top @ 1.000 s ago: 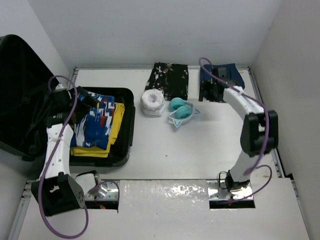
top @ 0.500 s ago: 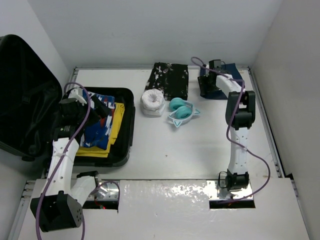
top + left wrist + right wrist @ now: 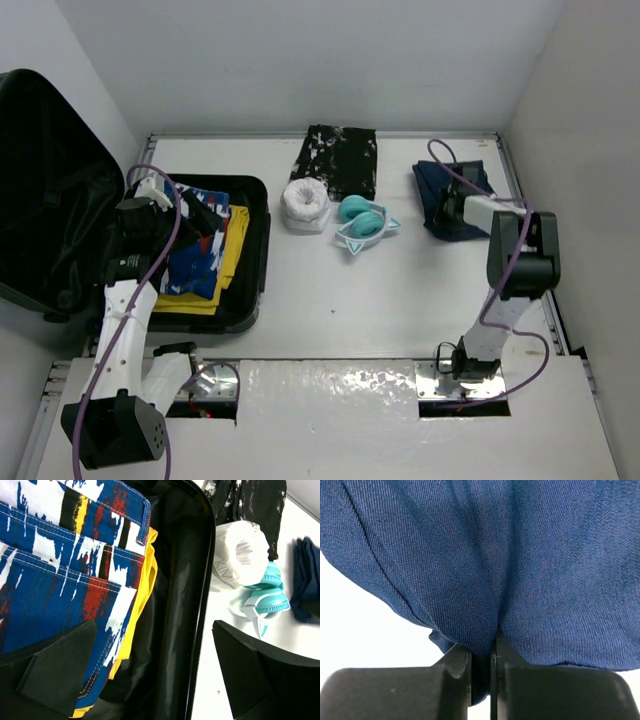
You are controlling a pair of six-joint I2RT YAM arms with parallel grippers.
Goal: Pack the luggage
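The luggage [image 3: 255, 250] lies open at the left, its black lid leaning on the wall. Inside it, blue-white-red patterned shorts [image 3: 195, 235] lie on a yellow garment [image 3: 235, 235]; both also show in the left wrist view, the shorts [image 3: 60, 580] over the yellow garment [image 3: 147, 570]. My left gripper [image 3: 175, 222] hovers open over them, nothing between its jaws [image 3: 150, 675]. At the right, my right gripper [image 3: 442, 208] is shut on a fold of navy cloth [image 3: 458, 185], which bunches around the jaws [image 3: 481, 655] in the wrist view [image 3: 495, 555].
On the white table stand a white roll [image 3: 305, 205], teal headphones [image 3: 362, 225] and a folded black-and-white patterned garment [image 3: 338, 160]. White walls close in the back and both sides. The suitcase rim [image 3: 205, 605] rises between the packed clothes and the table.
The right gripper has shut on the navy cloth and drawn it nearer from the back right corner. The left arm shifted slightly right over the suitcase, then held still.
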